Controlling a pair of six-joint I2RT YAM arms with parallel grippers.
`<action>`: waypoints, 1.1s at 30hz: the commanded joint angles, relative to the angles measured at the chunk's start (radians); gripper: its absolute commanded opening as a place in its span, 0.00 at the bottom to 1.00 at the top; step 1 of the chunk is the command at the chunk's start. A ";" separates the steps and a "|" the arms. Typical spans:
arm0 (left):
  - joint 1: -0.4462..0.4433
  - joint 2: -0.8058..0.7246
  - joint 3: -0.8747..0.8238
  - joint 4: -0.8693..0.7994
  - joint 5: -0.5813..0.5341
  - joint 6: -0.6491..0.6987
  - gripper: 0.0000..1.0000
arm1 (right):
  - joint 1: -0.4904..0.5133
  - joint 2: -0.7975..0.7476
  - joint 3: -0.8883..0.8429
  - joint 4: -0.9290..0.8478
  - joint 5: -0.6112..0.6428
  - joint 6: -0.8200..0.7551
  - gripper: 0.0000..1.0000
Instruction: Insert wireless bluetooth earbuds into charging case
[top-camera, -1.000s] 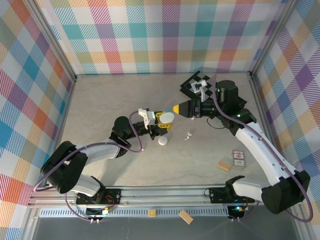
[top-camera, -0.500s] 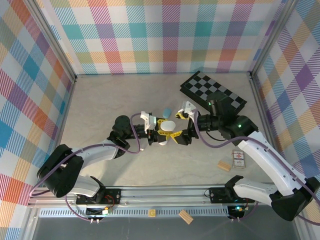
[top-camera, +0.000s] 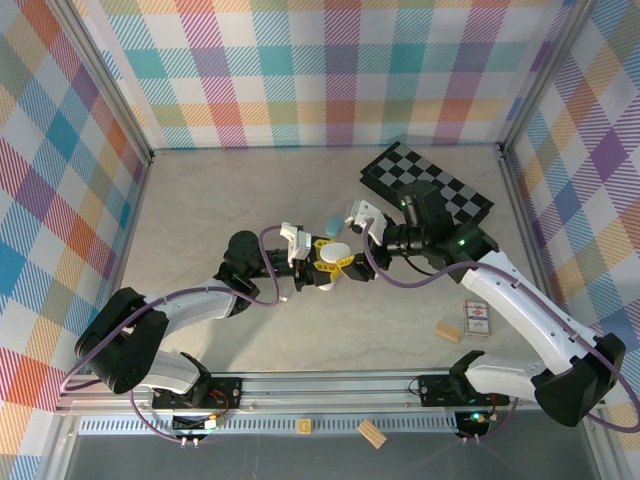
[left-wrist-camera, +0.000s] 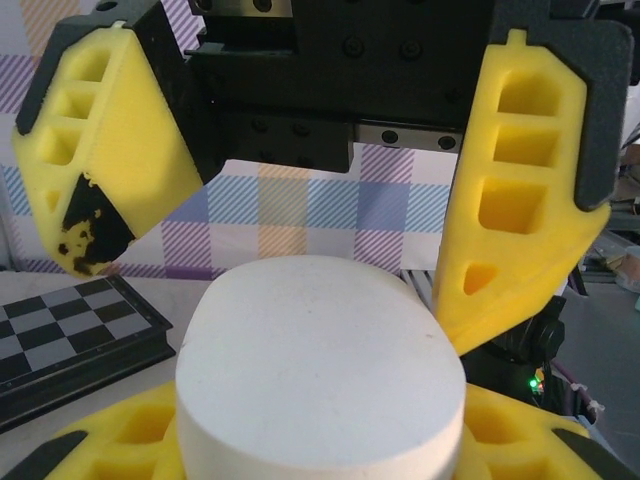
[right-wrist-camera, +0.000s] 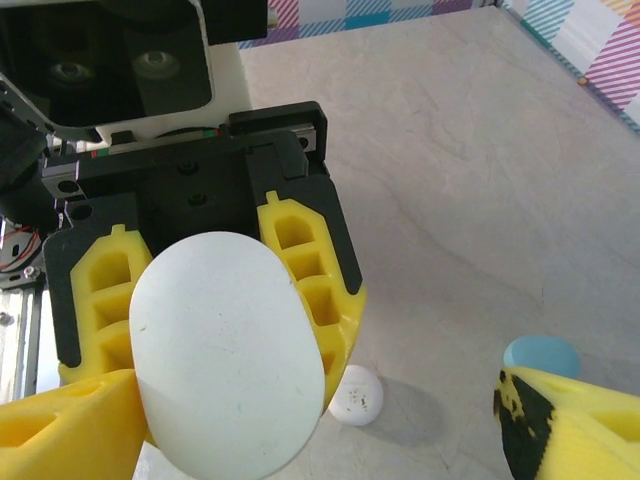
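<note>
A white oval charging case (top-camera: 336, 252) is held off the table, with my left gripper (top-camera: 322, 268) shut on it. In the left wrist view the case (left-wrist-camera: 320, 370) sits between my yellow fingers (left-wrist-camera: 520, 435). My right gripper (top-camera: 352, 262) faces it, open, one finger on each side of the case (right-wrist-camera: 225, 350). Its jaws stand wide, and its right finger (right-wrist-camera: 575, 425) is well clear of the case. A white pebble-like object (right-wrist-camera: 355, 395) lies on the table below the case. A light blue object (right-wrist-camera: 540, 352) lies farther off, also seen as a blue object (top-camera: 331, 222) behind the grippers.
A folded chessboard (top-camera: 425, 195) lies at the back right, close behind the right arm. A card deck (top-camera: 477, 318) and a tan wooden block (top-camera: 449, 331) lie at the front right. Another block (top-camera: 372, 432) rests on the front rail.
My right gripper has swung in from the back right and now straddles the case. The left gripper has kept its hold and shifted only slightly.
</note>
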 joint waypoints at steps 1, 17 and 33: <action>-0.001 0.000 -0.018 0.056 0.036 0.026 0.28 | -0.004 -0.021 0.041 0.075 0.043 0.061 0.87; 0.001 -0.023 -0.037 0.050 0.038 0.044 0.27 | -0.011 0.004 0.098 0.078 0.074 0.176 0.88; 0.050 -0.085 -0.087 0.032 0.010 0.046 0.27 | -0.315 -0.058 -0.116 0.326 -0.041 0.750 0.87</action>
